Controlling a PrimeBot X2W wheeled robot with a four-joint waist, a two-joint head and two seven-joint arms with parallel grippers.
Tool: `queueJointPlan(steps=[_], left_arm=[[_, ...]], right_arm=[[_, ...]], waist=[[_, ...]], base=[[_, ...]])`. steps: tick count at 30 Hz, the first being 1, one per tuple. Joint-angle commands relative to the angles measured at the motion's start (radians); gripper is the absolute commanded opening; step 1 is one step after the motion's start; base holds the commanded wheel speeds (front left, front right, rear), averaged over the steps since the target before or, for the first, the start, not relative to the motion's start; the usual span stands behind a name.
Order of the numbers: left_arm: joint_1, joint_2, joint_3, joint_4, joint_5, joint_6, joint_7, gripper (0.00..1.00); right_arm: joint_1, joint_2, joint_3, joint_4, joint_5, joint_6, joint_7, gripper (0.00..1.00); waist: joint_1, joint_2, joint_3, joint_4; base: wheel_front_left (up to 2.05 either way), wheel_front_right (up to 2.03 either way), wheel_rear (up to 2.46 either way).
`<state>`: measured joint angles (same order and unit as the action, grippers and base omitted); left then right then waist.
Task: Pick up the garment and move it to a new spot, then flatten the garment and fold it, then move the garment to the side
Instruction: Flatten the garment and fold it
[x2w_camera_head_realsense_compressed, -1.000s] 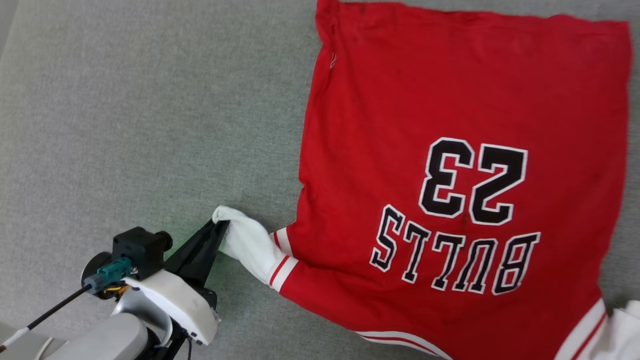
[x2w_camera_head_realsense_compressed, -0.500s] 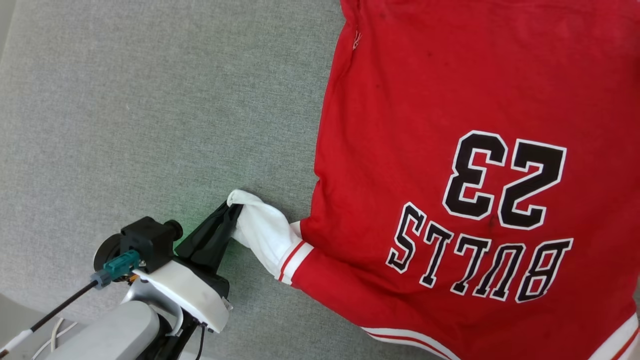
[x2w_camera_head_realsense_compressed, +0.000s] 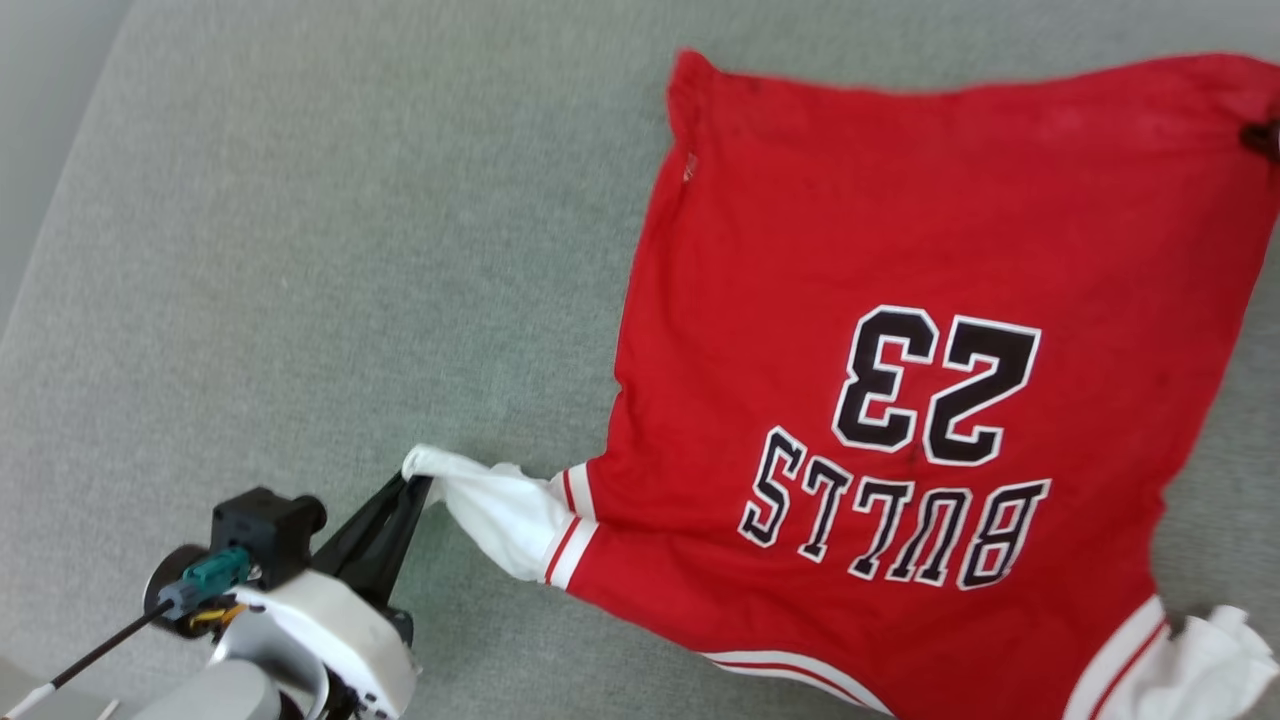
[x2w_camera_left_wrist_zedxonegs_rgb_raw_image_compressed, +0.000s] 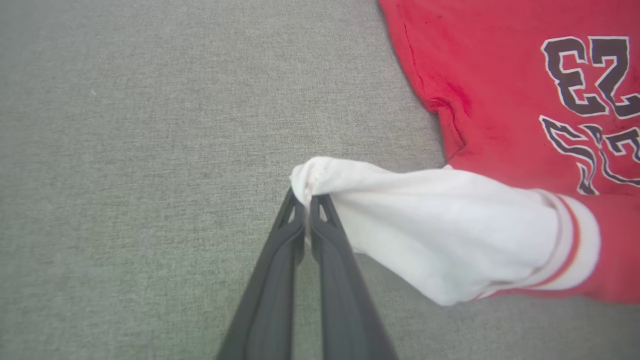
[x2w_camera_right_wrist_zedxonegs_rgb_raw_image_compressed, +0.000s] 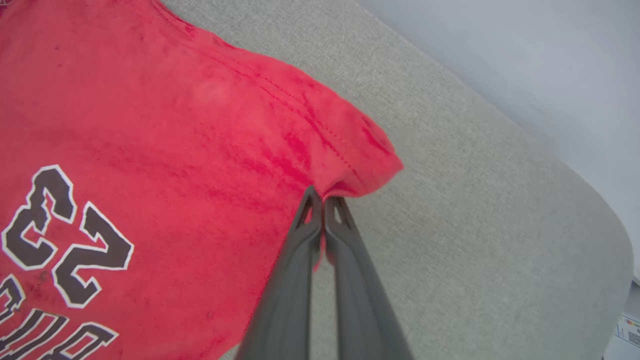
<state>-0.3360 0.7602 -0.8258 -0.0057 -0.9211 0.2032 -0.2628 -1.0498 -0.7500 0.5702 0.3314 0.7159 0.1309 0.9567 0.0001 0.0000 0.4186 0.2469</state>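
Grey upholstery (x2w_camera_head_realsense_compressed: 280, 260) stretches bare across the left, and I judge that is room I can use. At the near left my left pincer (x2w_camera_head_realsense_compressed: 415, 486) is clamped tight. Its two dark fingers are pressed together on the very tip of the white sleeve (x2w_camera_head_realsense_compressed: 495, 510), which stands out as a taut cone towards me.

To the right of it the garment (x2w_camera_head_realsense_compressed: 900, 230), a red jersey, lies spread on the upholstery with the printed side up. The black-and-white "BULLS 23" lettering (x2w_camera_head_realsense_compressed: 900, 470) reads upside down from where I stand. The body is mostly flat, though faint ripples run from the armpit and along the far edge.

At the far right my right pincer (x2w_camera_right_wrist_zedxonegs_rgb_raw_image_compressed: 323, 199) is closed too, nipping a pinch of red cloth just beside the far-right hem corner (x2w_camera_right_wrist_zedxonegs_rgb_raw_image_compressed: 372, 160). At the near right the other sleeve (x2w_camera_head_realsense_compressed: 1215, 660) lies crumpled and loose.

I take the step in hand to be flattening. To do it well I should draw my two grips apart gently and evenly, low over the upholstery, so the cloth slides rather than lifts. Both holds are thin, so a jerk could slip them. The pull runs on a diagonal, which may skew the jersey. I would ease off once the ripples go, then tend to the crumpled sleeve.
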Motion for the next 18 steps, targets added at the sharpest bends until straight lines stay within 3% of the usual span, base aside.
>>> queueJointPlan(steps=[1, 10, 18], left_arm=[[0.023, 0.009, 0.004, -0.005, -0.008, 0.009, 0.0, 0.0], [0.106, 0.046, 0.003, -0.036, -0.037, 0.048, 0.007, 0.0], [0.164, 0.078, 0.01, -0.065, -0.054, 0.075, 0.005, 0.0]], right_arm=[[0.036, -0.036, 0.011, -0.035, 0.023, 0.0, -0.021, 0.0], [0.348, -0.274, 0.033, -0.259, 0.115, 0.0, -0.148, 0.0], [0.794, -0.331, -0.025, -0.27, 0.167, 0.0, -0.239, 0.0]], waist=[[-0.0001, 0.0, -0.073, -0.04], [-0.0001, 0.0, -0.184, -0.109], [-0.0001, 0.0, -0.221, -0.161]], base=[[0.0, 0.0, 0.0], [0.0, 0.0, 0.0], [0.0, 0.0, 0.0]])
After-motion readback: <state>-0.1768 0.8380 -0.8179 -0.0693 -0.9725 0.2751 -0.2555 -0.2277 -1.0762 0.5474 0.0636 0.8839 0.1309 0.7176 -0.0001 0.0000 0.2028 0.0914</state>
